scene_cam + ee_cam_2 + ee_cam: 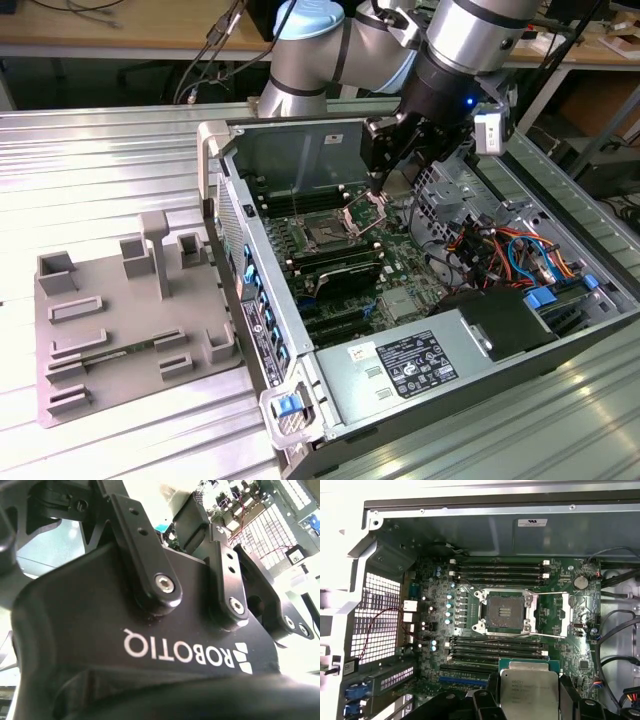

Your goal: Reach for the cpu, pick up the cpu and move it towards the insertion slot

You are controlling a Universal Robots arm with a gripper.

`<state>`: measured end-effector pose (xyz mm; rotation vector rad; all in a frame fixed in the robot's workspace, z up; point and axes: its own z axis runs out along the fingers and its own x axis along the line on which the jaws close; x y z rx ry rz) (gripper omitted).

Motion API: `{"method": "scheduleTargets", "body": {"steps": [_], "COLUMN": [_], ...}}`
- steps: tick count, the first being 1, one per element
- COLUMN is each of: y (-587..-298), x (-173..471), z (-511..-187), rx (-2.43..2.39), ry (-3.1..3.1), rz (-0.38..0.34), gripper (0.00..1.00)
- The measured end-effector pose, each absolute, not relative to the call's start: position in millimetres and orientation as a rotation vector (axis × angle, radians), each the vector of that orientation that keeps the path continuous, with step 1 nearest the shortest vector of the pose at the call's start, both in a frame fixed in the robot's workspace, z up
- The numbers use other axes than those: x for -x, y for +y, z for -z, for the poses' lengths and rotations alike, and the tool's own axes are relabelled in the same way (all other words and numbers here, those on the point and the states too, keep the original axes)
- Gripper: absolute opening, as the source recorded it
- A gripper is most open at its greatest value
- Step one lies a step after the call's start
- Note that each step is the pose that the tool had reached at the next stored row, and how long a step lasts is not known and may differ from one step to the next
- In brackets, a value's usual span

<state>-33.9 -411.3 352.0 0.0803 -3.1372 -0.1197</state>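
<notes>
The cpu [528,689], a flat square chip with a silvery top and a greenish rim, sits between my gripper's [530,702] two black fingers [493,686]. The gripper is shut on it. The chip hangs above the green board, a short way off the insertion slot [502,611], a dark square socket in a shiny frame whose hinged plate [559,616] lies folded open. In the exterior view my gripper [386,172] hovers inside the open case, just above and beyond the insertion slot [327,236]. The second wrist view shows the gripper's black housing [150,645] close up.
Long black memory slots [497,570] flank the socket on both sides. Case walls [290,150], a drive cage with coloured cables [500,240] and a power supply [410,365] ring the board. A grey moulded tray [120,320] lies on the ribbed metal table at the exterior view's left.
</notes>
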Motion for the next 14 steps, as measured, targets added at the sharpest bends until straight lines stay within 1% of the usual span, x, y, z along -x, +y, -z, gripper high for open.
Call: {"method": "scheduleTargets", "body": {"steps": [14], "y": [-404.2], "x": [27.1], "z": [-345.7], "rx": [-0.080], "ry": [-3.137], "rz": [0.119], "gripper": [0.55]}}
